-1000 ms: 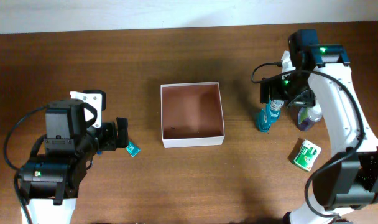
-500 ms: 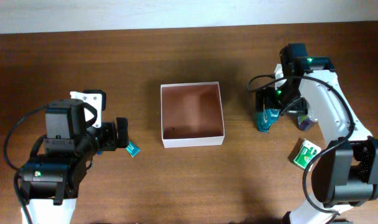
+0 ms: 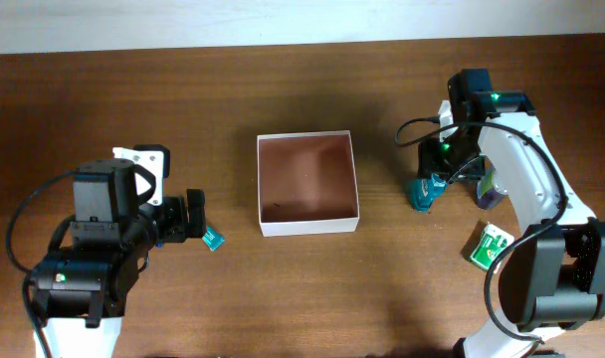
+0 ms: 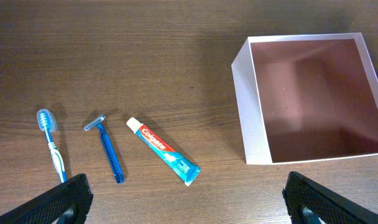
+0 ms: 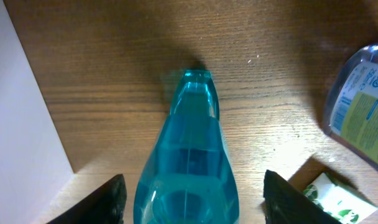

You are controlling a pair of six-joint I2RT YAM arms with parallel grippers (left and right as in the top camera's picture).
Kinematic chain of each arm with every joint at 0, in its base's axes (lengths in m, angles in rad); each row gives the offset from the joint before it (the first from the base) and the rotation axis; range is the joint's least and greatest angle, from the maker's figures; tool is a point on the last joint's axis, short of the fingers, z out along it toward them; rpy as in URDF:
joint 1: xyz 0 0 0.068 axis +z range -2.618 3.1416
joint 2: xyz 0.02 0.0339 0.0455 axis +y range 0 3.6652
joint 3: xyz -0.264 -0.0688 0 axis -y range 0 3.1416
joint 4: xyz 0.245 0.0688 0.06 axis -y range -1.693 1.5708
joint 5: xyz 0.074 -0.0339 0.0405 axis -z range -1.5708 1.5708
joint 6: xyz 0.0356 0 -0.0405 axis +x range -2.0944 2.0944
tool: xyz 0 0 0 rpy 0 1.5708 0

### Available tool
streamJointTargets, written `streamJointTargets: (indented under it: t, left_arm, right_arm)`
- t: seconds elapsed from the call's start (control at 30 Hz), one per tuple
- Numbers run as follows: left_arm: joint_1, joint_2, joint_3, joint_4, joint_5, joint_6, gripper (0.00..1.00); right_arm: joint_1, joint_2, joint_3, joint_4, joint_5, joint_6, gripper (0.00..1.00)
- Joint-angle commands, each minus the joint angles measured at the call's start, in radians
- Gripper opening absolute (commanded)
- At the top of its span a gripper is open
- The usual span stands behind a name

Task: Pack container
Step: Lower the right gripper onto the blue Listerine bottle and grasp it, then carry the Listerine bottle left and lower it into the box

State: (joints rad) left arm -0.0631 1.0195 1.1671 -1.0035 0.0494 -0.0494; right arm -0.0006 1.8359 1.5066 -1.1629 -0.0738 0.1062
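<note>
The container (image 3: pixel 308 227) is a shallow square box with white walls and a reddish-brown inside, mid-table and empty; it also shows in the left wrist view (image 4: pixel 251 118). My right gripper (image 3: pixel 440 159) is open and straddles a teal bottle (image 3: pixel 424 192) just right of the container. In the right wrist view the teal bottle (image 5: pixel 189 143) stands between the fingers (image 5: pixel 108 199) with a gap on each side. My left gripper (image 4: pixel 198 205) is open and empty, above a toothbrush (image 4: pixel 52 143), a razor (image 4: pixel 108 152) and a toothpaste tube (image 4: pixel 164 152).
A purple-tinted bottle (image 3: pixel 492 187) stands right of the teal one; it also shows in the right wrist view (image 5: pixel 363 112). A green and white packet (image 3: pixel 490 247) lies nearer the front right. The left arm hides most of the toothbrush and razor from overhead.
The right arm has come down over the teal bottle, then held still. The left arm and the container have not moved.
</note>
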Motion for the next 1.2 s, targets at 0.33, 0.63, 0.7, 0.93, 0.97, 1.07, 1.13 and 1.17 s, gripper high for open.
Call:
streamJointTargets:
  t: [0.33,0.63,0.7,0.93,0.97,1.07,1.13,1.17]
  left_arm:
    - [0.001,0.001,0.019,-0.002,0.007,-0.010,0.99]
    - [0.001,0.001,0.019,-0.001,0.007,-0.010,0.99]
    - [0.001,0.001,0.019,-0.001,0.007,-0.010,0.99]
    - [0.001,0.001,0.019,-0.001,0.007,-0.010,0.99]
    - [0.000,0.001,0.019,-0.001,0.007,-0.010,0.99]
    - [0.000,0.001,0.019,-0.001,0.007,-0.010,0.99]
    - [0.000,0.001,0.019,-0.001,0.007,-0.010,0.99]
    - [0.000,0.001,0.019,-0.001,0.007,-0.010,0.99]
  right_arm:
    - [0.001,0.006,-0.003,-0.008,-0.002,0.003,0.40]
    - [0.001,0.005,-0.003,-0.008,-0.002,0.003,0.27]
    - [0.001,0.003,-0.001,-0.012,-0.002,0.002,0.26]
    - [0.006,-0.055,0.047,-0.053,-0.002,0.003,0.04]
    - [0.015,-0.080,0.074,-0.069,-0.001,0.002,0.04]
    - [0.061,-0.138,0.154,-0.121,-0.002,0.003,0.04]
    - [0.110,-0.169,0.216,-0.162,-0.001,0.008,0.04]
    - [0.141,-0.182,0.250,-0.183,-0.001,0.012,0.04]
